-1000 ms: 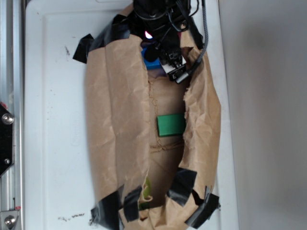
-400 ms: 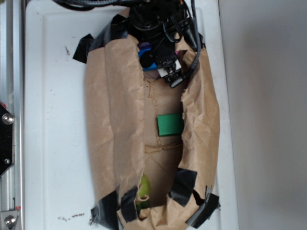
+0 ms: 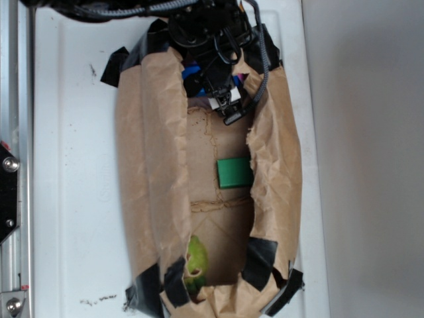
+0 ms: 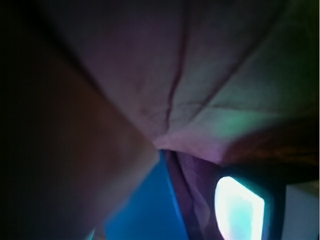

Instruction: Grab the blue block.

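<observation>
The blue block (image 3: 190, 71) lies at the far end of an open brown paper bag (image 3: 156, 165); only a sliver of it shows beside the black arm. My gripper (image 3: 213, 85) reaches down into that end of the bag, right over the block, and its fingertips are hidden by the arm and cables. In the wrist view the blue block (image 4: 150, 212) fills the bottom centre very close up, with creased bag paper (image 4: 175, 85) above it. No finger stands out clearly there.
A green block (image 3: 234, 173) rests mid-bag against the right wall. A green fruit (image 3: 195, 262) lies at the near end. Black tape (image 3: 260, 262) holds the bag's corners. The bag sits on a white table (image 3: 79, 165), with a metal rail (image 3: 10, 165) at left.
The arm has shifted left and the blue block's visible part has moved left with it. The bag's far end stayed in place, but its near end has opened, showing more of the green fruit.
</observation>
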`<state>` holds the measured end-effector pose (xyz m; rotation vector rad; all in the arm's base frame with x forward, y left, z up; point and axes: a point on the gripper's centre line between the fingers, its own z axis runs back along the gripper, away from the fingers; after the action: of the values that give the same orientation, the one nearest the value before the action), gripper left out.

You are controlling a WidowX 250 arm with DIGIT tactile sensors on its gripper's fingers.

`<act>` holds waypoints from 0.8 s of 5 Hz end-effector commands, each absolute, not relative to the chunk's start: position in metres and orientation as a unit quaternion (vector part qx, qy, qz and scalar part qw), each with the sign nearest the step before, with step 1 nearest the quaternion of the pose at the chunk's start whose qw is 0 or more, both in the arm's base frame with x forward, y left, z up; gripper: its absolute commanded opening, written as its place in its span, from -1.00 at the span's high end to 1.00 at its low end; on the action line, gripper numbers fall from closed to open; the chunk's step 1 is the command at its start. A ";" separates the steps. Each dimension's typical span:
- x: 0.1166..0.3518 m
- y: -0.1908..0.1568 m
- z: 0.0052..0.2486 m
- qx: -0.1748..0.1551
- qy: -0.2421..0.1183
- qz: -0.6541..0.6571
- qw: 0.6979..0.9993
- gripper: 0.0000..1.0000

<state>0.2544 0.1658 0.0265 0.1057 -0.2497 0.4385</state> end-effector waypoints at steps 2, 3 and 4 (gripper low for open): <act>0.242 0.188 0.027 0.061 -0.121 0.232 0.963 1.00; 0.244 0.189 0.026 0.061 -0.123 0.234 0.962 1.00; 0.244 0.189 0.026 0.061 -0.125 0.235 0.962 1.00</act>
<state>0.2546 0.1664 0.0235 0.1140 -0.2596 0.4238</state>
